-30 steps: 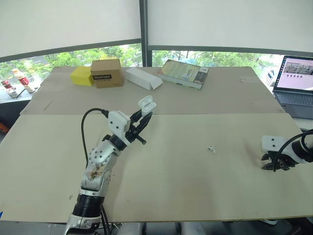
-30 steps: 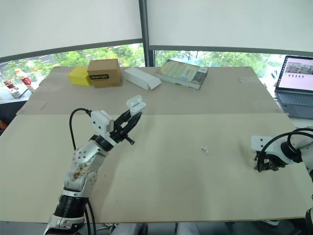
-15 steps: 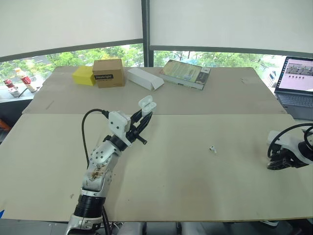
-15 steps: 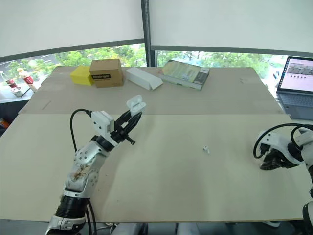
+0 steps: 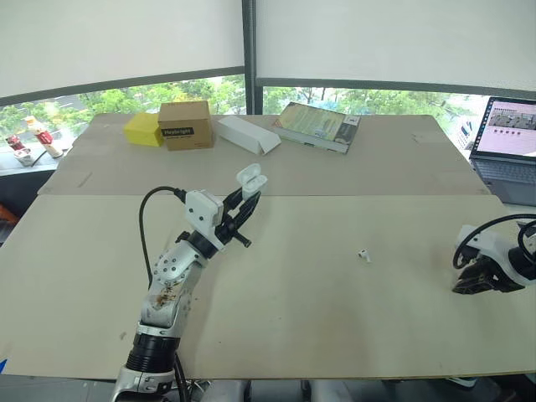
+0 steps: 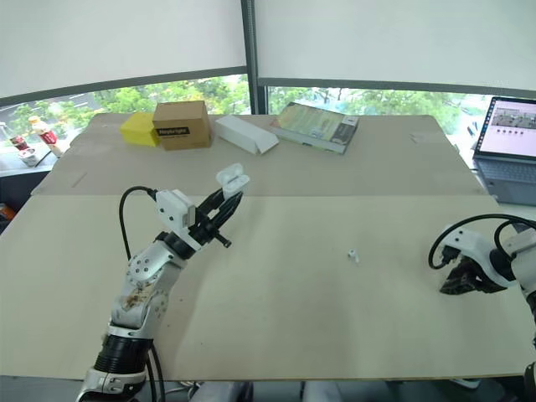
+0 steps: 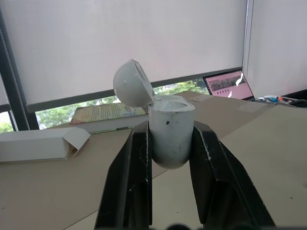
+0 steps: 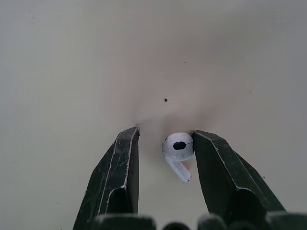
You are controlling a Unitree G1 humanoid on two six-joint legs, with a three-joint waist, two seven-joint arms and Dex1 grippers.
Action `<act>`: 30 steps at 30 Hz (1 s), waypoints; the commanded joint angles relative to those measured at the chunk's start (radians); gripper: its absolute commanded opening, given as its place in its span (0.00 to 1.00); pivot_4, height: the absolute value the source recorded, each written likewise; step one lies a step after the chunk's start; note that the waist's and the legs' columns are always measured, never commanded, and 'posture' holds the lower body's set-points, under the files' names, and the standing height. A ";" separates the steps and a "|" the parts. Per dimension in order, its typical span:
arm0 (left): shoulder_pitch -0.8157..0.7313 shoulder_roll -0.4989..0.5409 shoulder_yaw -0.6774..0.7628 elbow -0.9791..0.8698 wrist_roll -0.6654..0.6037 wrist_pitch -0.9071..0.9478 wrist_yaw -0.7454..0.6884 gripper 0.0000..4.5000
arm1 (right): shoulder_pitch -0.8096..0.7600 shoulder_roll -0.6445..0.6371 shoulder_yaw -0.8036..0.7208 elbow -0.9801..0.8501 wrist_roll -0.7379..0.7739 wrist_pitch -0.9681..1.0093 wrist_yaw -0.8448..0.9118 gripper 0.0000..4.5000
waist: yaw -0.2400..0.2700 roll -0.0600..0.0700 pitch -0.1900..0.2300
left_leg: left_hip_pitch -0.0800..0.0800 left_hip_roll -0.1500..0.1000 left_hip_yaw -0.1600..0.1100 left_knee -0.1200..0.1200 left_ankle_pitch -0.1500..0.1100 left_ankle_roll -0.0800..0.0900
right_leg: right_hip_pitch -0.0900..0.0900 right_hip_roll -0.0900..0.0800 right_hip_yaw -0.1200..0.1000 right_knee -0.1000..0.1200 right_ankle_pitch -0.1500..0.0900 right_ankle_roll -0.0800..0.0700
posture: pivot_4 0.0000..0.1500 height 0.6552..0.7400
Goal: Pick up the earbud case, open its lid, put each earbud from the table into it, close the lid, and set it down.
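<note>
My left gripper (image 7: 170,128) clamps the white plastic earbud case (image 7: 169,141), lid open; my right gripper (image 8: 165,132) gapes open around a small white earbud (image 8: 177,146)

We see the left arm (image 5: 172,285) at the lower left of the left eye frame: rounded silver-grey metal segments, a black ribbed collar (image 5: 149,358) at its base, brownish smudges on the forearm. A black cable (image 5: 141,226) loops up to a white boxy wrist housing (image 5: 203,209). The left end effector (image 5: 249,189) has two black fingers. At the right edge, the dark right end effector (image 5: 471,285) sits under a white shell (image 5: 496,251) ringed by a black cable loop (image 5: 466,234); its wedge-shaped fingers (image 8: 115,177) show scuffed pale edges.
</note>
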 commanded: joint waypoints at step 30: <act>-0.018 -0.003 -0.007 -0.024 -0.005 -0.008 -0.008 0.13 | 0.017 -0.031 0.000 0.057 -0.017 -0.104 -0.041 0.19 | 0.002 0.000 0.000 | 0.001 0.000 0.000 0.001 -0.001 0.001 | 0.002 -0.001 -0.001 -0.001 0.000 0.001 | 1.00 1.00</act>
